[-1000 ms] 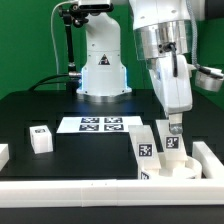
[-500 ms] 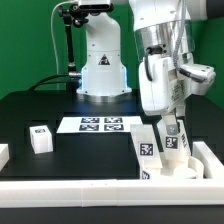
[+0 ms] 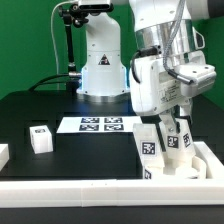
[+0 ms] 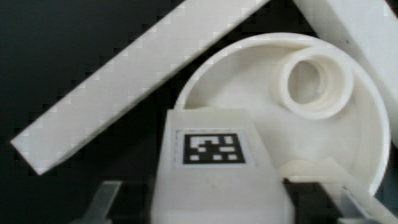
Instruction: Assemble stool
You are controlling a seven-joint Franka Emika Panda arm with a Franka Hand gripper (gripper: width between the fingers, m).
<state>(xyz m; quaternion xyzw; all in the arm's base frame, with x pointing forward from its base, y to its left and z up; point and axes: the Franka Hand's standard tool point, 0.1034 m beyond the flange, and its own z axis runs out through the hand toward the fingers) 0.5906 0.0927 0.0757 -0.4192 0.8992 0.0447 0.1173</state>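
**Q:** What is hard to make out?

**A:** In the exterior view the hand point(image 3: 178, 131) hides the top of the flanked leg point(image 3: 178, 146). This leg stands on the seat point(image 3: 172, 169), at the worktop's point(image 3: 30, 110) front corner on the exterior view's right. In the wrist view, blurred fingers point(image 4: 326, 195) sit on either side of that leg. They clench it.

**Q:** Any writing?

**A:** Square black-and-white tags, on the flanked leg, the second leg point(image 3: 148, 148) just beside the seat, the far leg point(image 3: 40, 137) and the marker board point(image 3: 100, 124). Small print on the hand's label.

**Q:** What has changed?

**A:** The wrist has turned; the flanked leg has turned with it.
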